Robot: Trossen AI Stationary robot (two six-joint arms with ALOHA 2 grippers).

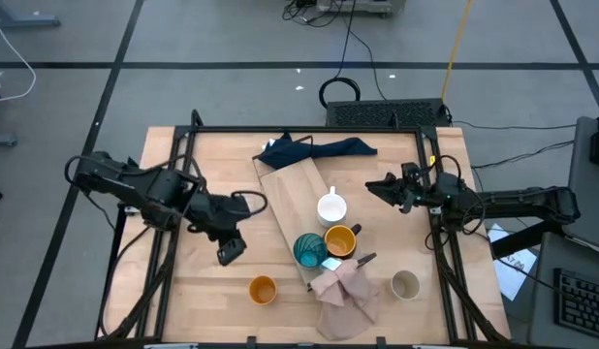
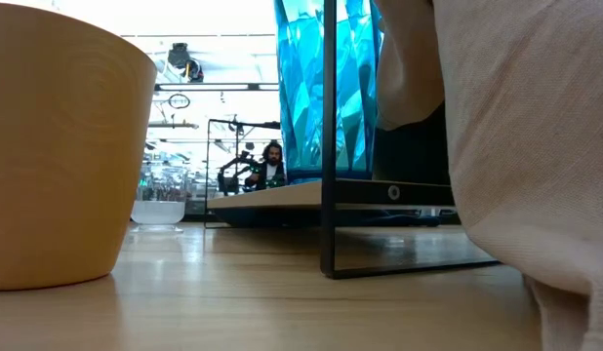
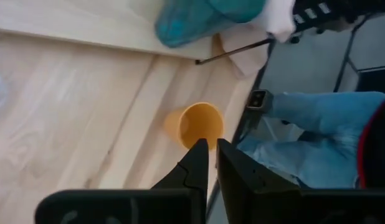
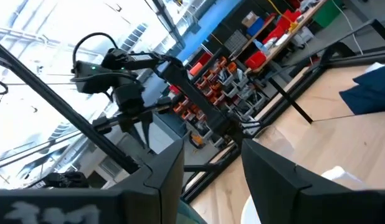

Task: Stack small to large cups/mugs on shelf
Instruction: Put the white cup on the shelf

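Orange cup (image 2: 58, 146) looms closest, standing on the desk (image 1: 212, 291) off the shelf (image 1: 295, 189). Left claw (image 1: 229, 254) hovers above it, pinched together, empty; it should spread before descending. Right claw (image 1: 381, 187) waits spread.

The high view looks straight down on the whole table (image 1: 212, 291). The low view sits on the table top, very near the orange cup (image 2: 58, 156), facing the room. The left wrist view looks down on this same orange cup (image 3: 195, 124). The right wrist view faces across the table towards the left arm (image 4: 127, 81) and the room behind.
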